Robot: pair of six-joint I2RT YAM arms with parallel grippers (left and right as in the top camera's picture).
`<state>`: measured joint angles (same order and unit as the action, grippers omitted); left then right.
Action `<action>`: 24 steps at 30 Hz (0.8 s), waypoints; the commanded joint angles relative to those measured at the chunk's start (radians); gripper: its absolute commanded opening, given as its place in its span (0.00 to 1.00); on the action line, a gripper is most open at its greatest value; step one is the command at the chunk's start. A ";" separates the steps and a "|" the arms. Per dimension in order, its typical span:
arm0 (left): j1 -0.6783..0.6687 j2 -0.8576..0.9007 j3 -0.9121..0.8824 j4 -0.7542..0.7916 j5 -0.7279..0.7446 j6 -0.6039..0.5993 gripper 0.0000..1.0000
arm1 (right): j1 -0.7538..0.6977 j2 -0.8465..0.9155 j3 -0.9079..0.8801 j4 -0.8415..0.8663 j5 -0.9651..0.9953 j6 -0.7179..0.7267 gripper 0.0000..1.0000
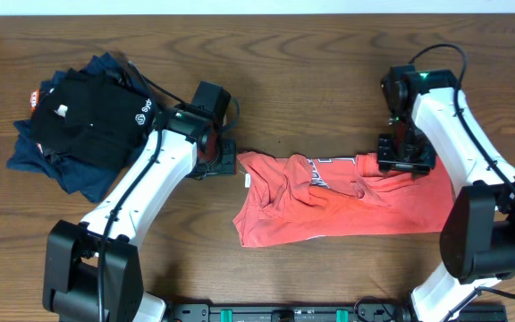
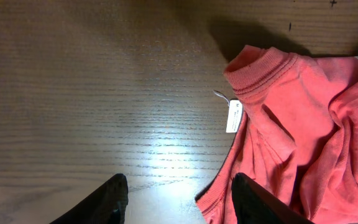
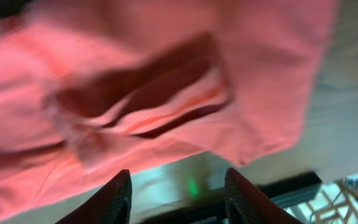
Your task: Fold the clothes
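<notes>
Right away the writing: a white neck tag [image 2: 234,116] lies just ahead of the left gripper's [image 2: 179,186] fingers [image 2: 114,202], toward the right-hand one. Its print is too small to read. The ribbed collar [image 2: 253,68] sits just beyond the tag. From overhead, white and dark-red lettering [image 1: 320,172] shows on the crumpled front of the coral-red T-shirt [image 1: 347,210], but the folds break it up and no word can be made out.

The shirt lies bunched on the wooden table [image 2: 73,93], between the two grippers. The left gripper's fingers stand apart with bare wood between them, and the shirt's edge is just beside the right-hand finger. The right gripper [image 3: 176,180] is at the shirt's far edge. Its wrist view is blurred, yet the fingers [image 3: 107,199] show spread with no cloth between them and red fabric just ahead of the tips.

To the left of the left gripper, well away from its fingers, a black shirt [image 1: 88,125] with a small white logo [image 1: 142,109] tops a heap of navy garments [image 1: 70,174]. The logo cannot be read.
</notes>
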<state>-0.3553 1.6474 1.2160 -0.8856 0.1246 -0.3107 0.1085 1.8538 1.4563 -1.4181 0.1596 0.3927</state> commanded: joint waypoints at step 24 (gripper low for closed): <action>0.002 -0.004 0.019 -0.037 -0.002 -0.002 0.64 | 0.031 -0.027 -0.241 0.196 -0.116 -0.086 0.54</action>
<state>-0.3553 1.6474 1.2160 -0.9169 0.1246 -0.3145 0.1314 1.8462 1.2228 -1.2266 0.1204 0.3634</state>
